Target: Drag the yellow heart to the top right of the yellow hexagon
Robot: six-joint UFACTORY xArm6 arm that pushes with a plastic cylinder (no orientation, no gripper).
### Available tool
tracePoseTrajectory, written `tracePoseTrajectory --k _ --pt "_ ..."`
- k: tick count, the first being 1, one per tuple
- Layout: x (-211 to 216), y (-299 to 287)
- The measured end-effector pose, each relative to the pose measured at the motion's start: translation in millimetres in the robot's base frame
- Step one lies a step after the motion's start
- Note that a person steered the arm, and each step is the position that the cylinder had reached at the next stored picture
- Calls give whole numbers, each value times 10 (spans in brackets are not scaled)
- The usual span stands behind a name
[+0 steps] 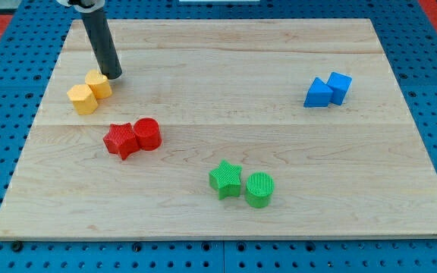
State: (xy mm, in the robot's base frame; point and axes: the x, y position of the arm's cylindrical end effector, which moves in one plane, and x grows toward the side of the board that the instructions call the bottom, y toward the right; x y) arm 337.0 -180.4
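The dark rod comes down from the view's top left, leaning slightly so its upper part sits further left than its lower end. My tip point(114, 76) rests on the desk point(226, 68) near its top left corner. The arm has no fingers at all, only this rod, so there is nothing to open or close.

Two yellow blocks sit touching each other just below and left of my tip. The upper right one point(98, 83) lies right beside my tip, close enough that I cannot tell whether they touch. The lower left one point(83, 98) is a little further off. The upper right one is the heart and the lower left one the hexagon.

Below them, a red star point(120, 139) touches a red cylinder point(147, 133). Lower, near the middle, a green star point(225, 179) stands beside a green cylinder point(259, 189). Far to the view's right, two blue blocks point(327, 89) touch.
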Motion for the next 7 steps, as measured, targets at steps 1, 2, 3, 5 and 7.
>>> tracePoseTrajectory --k 1,2,3,5,7 --pt "-34 0" --pt "-47 0" --pt "-52 0" --pt "-103 4" --pt "312 142"
